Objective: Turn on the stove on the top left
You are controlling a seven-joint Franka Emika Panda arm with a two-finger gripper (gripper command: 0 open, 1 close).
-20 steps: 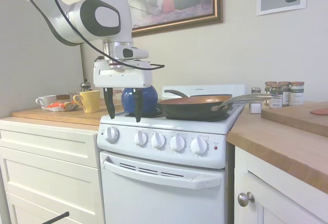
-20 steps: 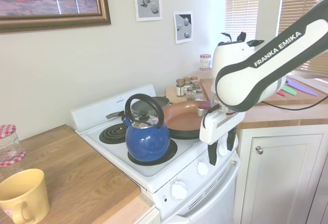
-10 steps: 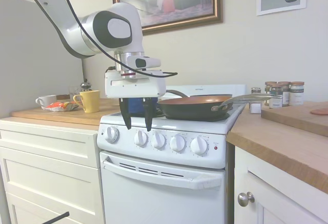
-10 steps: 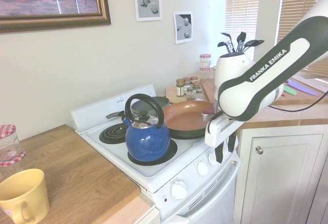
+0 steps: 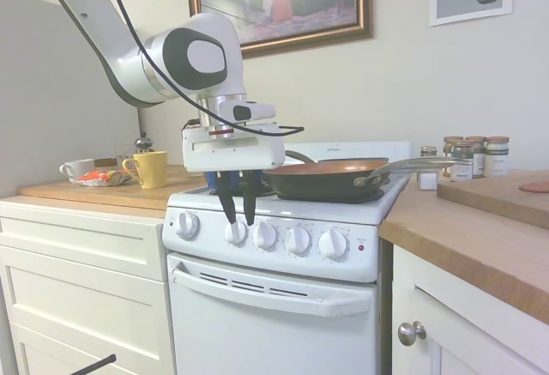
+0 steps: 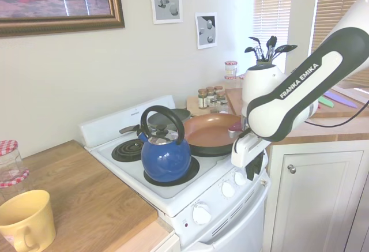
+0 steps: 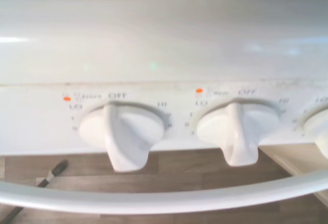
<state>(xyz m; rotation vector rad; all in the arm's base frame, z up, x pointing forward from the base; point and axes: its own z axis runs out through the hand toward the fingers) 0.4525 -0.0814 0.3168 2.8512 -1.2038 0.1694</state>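
The white stove has five round knobs and a small red light on its front panel. My gripper points down in front of the panel, open with a narrow gap, its tips just above the second knob from the left. Nothing is held. From the other side the gripper hangs by the panel's knobs. The wrist view shows two knobs close up, both pointers under the OFF mark. The back-left coil burner is bare.
A blue kettle sits on the front-left burner and a copper pan on the right one, both just behind the gripper. The oven door handle juts out below the knobs. A yellow mug stands on the left counter, spice jars on the right.
The gripper has moved right along the panel, from the leftmost knob to the second one, and dropped lower. Its fingers have drawn closer together.
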